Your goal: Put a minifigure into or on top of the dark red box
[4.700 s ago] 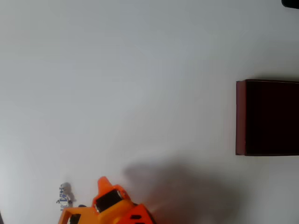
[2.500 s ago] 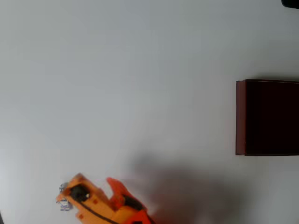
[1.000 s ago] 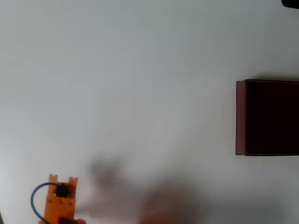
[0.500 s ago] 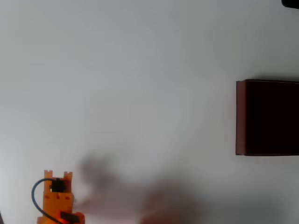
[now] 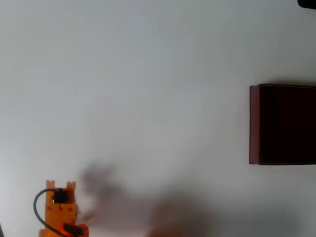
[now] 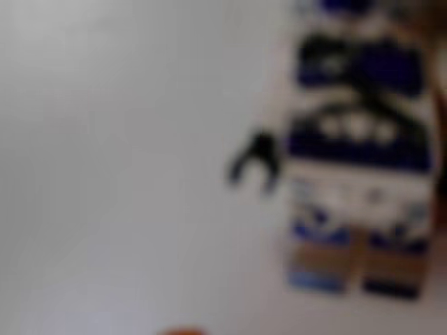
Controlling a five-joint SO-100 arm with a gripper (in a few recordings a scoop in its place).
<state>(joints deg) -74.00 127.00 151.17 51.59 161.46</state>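
The dark red box [image 5: 284, 124] lies at the right edge of the overhead view, with a very dark top and a lighter brick-red left wall. My orange gripper [image 5: 60, 207] is at the bottom left of that view, far from the box; seen from above, its body covers its fingers. The wrist view is blurred and shows the minifigure [image 6: 356, 160] very close at the right, white with blue and dark markings and one black hand sticking out to the left, against the pale table. A sliver of orange finger [image 6: 181, 331] shows at the bottom edge. Whether the fingers hold the minifigure cannot be told.
The white table [image 5: 148, 89] stretches between the gripper and the box. A soft shadow of the arm [image 5: 148, 207] falls along the bottom edge. A dark object [image 5: 307, 3] pokes in at the top right corner.
Over the last seconds the gripper swung left over the spot where the minifigure lay, hiding it in the overhead view. In the last half second it has hardly moved.
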